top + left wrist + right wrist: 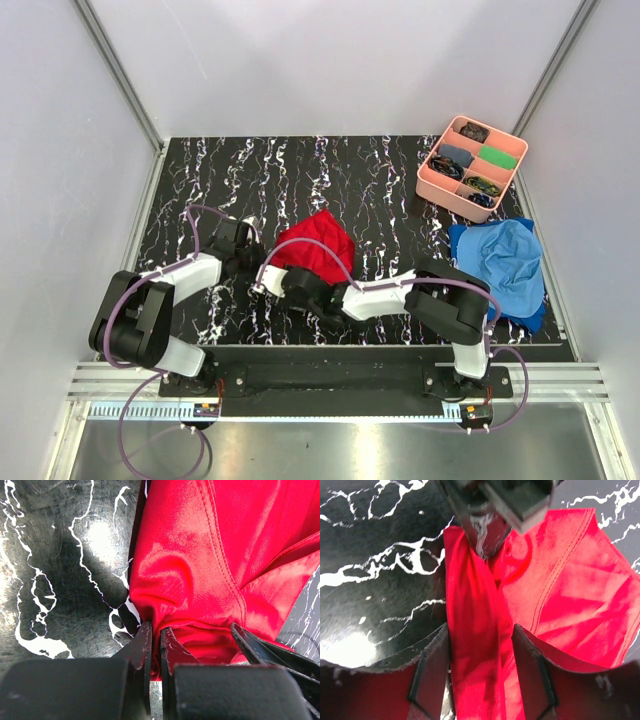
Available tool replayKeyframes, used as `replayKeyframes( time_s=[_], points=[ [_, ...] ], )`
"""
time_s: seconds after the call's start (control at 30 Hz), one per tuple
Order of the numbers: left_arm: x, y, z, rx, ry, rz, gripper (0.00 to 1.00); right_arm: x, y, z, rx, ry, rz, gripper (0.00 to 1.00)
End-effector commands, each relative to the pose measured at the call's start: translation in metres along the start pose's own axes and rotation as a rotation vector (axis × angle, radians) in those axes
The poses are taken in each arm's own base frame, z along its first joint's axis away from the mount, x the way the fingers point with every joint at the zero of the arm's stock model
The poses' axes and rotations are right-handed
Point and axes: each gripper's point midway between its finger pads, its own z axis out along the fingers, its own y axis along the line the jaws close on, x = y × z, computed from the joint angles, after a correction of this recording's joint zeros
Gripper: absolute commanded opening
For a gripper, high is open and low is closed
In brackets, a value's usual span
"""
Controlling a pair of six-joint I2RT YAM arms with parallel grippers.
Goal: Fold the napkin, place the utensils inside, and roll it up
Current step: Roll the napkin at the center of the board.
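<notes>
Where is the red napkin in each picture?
Top external: the napkin lies mid-table, between the two arms.
Left wrist: it fills the upper right, pinched at the bottom by the left gripper.
Right wrist: centre and right, one fold running between the open fingers of the right gripper.
Shared landmark: the black table with white veins.

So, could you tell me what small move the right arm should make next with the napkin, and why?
Probably close the right gripper. Its open fingers straddle a raised ridge of the red napkin, while the left gripper is pinched shut on the cloth's edge nearby. With both holding, the bunched napkin could be pulled flat.
</notes>
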Motion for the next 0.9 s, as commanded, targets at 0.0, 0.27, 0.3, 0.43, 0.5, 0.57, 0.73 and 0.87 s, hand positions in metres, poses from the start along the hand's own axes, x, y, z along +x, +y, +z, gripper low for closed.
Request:
replayKeyframes(
  time_s=[0.0, 0.27, 0.3, 0.43, 0.5, 0.57, 0.73, 0.87],
  points=[
    [0.008, 0.011, 0.002, -0.041, 0.035, 0.017, 0.0, 0.029, 0.008, 0.011, -0.018, 0.103, -0.033, 0.56],
    [0.002, -0.001, -0.001, 0.015, 0.008, 0.031, 0.01, 0.046, 0.043, 0.004, -0.24, 0.173, 0.035, 0.2],
    [-0.001, -0.001, -0.002, 0.014, -0.002, 0.034, 0.07, 0.041, 0.044, 0.001, -0.261, 0.162, 0.052, 0.18],
    [-0.005, -0.001, -0.007, 0.007, -0.044, 0.026, 0.29, 0.043, 0.055, -0.012, -0.39, 0.185, 0.148, 0.11],
    [-0.011, 0.001, -0.011, -0.001, -0.082, 0.02, 0.36, 0.044, 0.058, -0.017, -0.429, 0.198, 0.189, 0.09],
    [-0.016, 0.004, -0.016, -0.015, -0.119, 0.008, 0.47, 0.044, 0.06, -0.021, -0.471, 0.206, 0.229, 0.08],
    [-0.017, 0.016, -0.023, -0.028, -0.187, -0.044, 0.65, 0.039, 0.066, -0.027, -0.574, 0.201, 0.305, 0.08],
    [-0.021, 0.023, -0.033, -0.04, -0.263, -0.054, 0.7, 0.039, 0.069, -0.03, -0.648, 0.21, 0.373, 0.07]
  ],
)
